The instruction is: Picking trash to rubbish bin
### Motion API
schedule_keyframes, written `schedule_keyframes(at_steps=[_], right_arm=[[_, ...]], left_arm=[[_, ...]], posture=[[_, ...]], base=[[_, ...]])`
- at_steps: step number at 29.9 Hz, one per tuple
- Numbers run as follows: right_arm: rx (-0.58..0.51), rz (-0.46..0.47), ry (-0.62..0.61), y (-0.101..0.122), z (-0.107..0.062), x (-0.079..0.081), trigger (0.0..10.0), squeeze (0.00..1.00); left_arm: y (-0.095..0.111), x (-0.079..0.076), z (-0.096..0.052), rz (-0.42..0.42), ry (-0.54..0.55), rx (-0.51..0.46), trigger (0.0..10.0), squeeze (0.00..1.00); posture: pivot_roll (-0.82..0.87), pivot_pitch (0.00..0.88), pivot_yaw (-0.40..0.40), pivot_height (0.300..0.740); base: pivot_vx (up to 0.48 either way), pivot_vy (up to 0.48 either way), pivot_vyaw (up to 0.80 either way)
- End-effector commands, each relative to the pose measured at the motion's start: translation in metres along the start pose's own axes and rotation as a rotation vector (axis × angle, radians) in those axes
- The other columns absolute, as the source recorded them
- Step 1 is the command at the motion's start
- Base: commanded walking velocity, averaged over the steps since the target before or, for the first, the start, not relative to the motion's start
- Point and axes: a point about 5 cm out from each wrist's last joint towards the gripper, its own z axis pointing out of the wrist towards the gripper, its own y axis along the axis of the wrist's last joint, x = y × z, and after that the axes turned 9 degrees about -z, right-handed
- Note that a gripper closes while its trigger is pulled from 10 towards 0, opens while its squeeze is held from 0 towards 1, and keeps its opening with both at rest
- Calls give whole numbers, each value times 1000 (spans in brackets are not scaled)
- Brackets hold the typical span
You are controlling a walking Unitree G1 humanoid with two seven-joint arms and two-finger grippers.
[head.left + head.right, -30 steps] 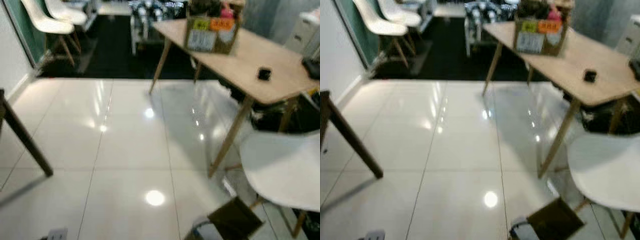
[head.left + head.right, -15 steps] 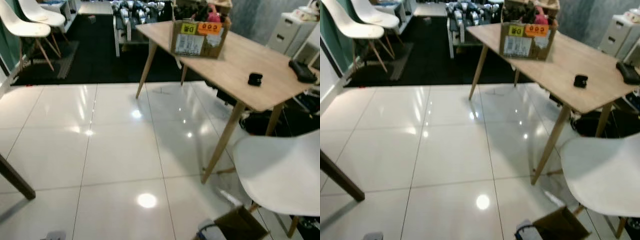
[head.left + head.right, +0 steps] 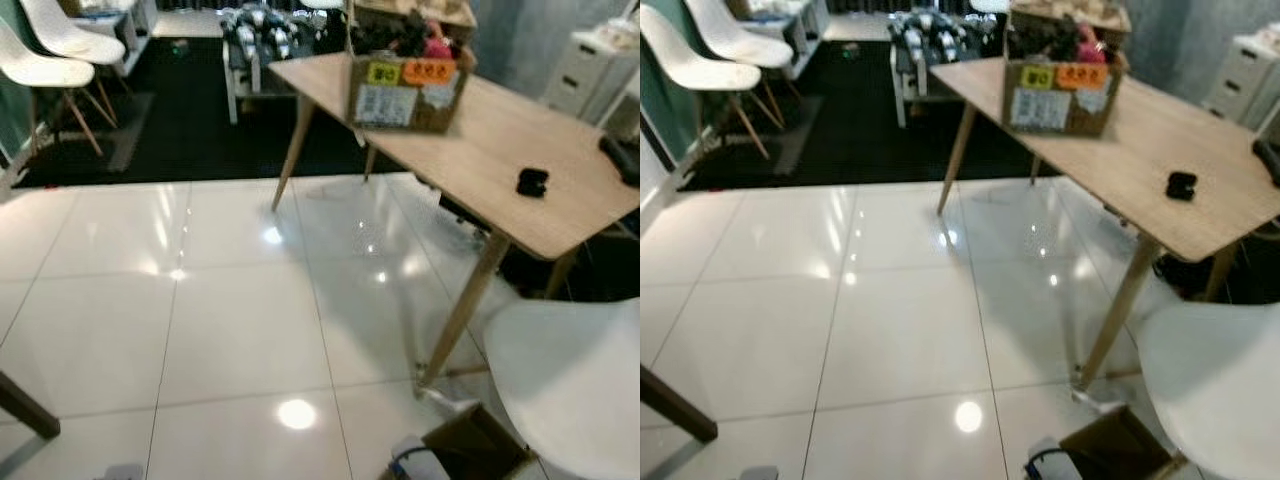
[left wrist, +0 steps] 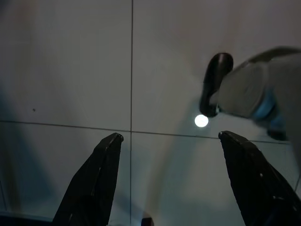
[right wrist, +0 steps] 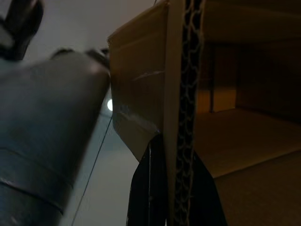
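The right gripper [image 5: 176, 188] clamps the corrugated wall of a brown cardboard box [image 5: 225, 117], one black finger [image 5: 146, 193] on the outside and the other inside, the raw fluted edge running between them. In the head views the box [image 3: 478, 450] sits low at the robot's right, cut off by the frame's edge, with the robot's own pale grey right gripper beside it, holding it. The left gripper [image 4: 171, 179] hangs released over the floor [image 3: 230, 320], its two black fingers [image 4: 94, 183] spread wide with nothing between them; a blurred grey limb ending in a dark rounded tip [image 4: 216, 80] crosses beyond them. The floor is glossy white tile with thin dark grout lines and round lamp reflections. A dark slanted leg [image 3: 25, 408] enters from the robot's left, its top cropped. To the right, the smooth white shell of a chair [image 3: 575, 385] is partly cropped. Beyond it stands a pale wooden table [image 3: 480, 150] on tapered legs, carrying a small black object [image 3: 532, 181] and a labelled carton [image 3: 408, 88] stuffed with indistinct items. Farthest away, two white chairs [image 3: 50, 60] stand on dark flooring.
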Motion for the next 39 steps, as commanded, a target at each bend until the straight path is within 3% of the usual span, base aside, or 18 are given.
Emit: schedule_keyframes(at_steps=[1, 6, 10, 13, 17, 18, 20, 21, 26, 27, 29, 30, 32, 33, 34, 35, 38, 39], right_arm=[[-12, -6, 0, 3, 0, 1, 10000, 0], [-40, -9, -24, 8, 0, -3, 10000, 0], [-145, -52, -103, 35, -1, -19, 10000, 0], [-172, -77, -126, 43, -1, -24, 10000, 0], [-273, -246, -202, 74, -6, -38, 10000, 0], [-273, -246, -202, 74, -6, -38, 10000, 0], [-352, -367, -260, 98, -11, -47, 10000, 0], [-352, -367, -260, 98, -11, -47, 10000, 0], [-580, -567, -402, 164, -33, -67, 10000, 0], [-580, -567, -402, 164, -33, -67, 10000, 0], [-677, -607, -467, 190, -46, -76, 10000, 0], [-677, -607, -467, 190, -46, -76, 10000, 0], [-807, -622, -564, 222, -68, -89, 10000, 0], [-807, -622, -564, 222, -68, -89, 10000, 0], [-1013, -607, -685, 265, -108, -108, 10000, 0], [-1013, -607, -685, 265, -108, -108, 10000, 0], [-1278, -560, -698, 304, -158, -118, 10000, 0], [-1278, -560, -698, 304, -158, -118, 10000, 0]], left_arm=[[0, -2, 0, 11, -2, 3, 10000, 0], [2, -2, 1, 17, -4, 0, 10000, 0], [3, 0, 0, 23, -8, -1, 10000, 0], [3, 0, 0, 24, -9, -1, 10000, 0], [2, -2, 0, 27, -12, 2, 10000, 0], [2, -2, 0, 27, -12, 2, 10000, 0], [2, -3, 1, 28, -13, 3, 10000, 0], [2, -3, 1, 28, -13, 3, 10000, 0], [1, -6, 1, 25, -18, 4, 10000, 0], [1, -6, 1, 25, -18, 4, 10000, 0], [1, -6, 1, 24, -19, 4, 10000, 0], [1, -6, 1, 24, -19, 4, 10000, 0], [1, -7, 1, 25, -20, 5, 10000, 0], [1, -7, 1, 25, -20, 5, 10000, 0], [0, -7, 1, 24, -21, 6, 10000, 0], [0, -7, 1, 24, -21, 6, 10000, 0], [0, -8, 1, 20, -22, 7, 10000, 0], [0, -8, 1, 20, -22, 7, 10000, 0]], posture=[[105, 62, -26, 740], [103, 64, -26, 740], [97, 72, -23, 740], [97, 72, -23, 740], [93, 75, -24, 740], [93, 75, -24, 740], [92, 75, -26, 740], [92, 75, -26, 740], [91, 72, -32, 740], [91, 72, -32, 740], [91, 71, -33, 740], [91, 71, -33, 740], [88, 70, -33, 740], [88, 70, -33, 740], [85, 65, -36, 740], [85, 65, -36, 740], [84, 66, -37, 740], [84, 66, -37, 740]], base=[[304, 0, 0], [304, 0, 0], [304, 0, 0], [304, 0, 0], [304, 0, 0], [304, 0, 0], [302, 0, 0], [304, 0, 0], [304, 0, 0], [304, 0, 0], [302, 0, 0], [304, 0, 0], [300, 0, 0], [300, 0, 0], [300, 0, 0], [300, 0, 0], [304, 0, 0], [304, 0, 0]])
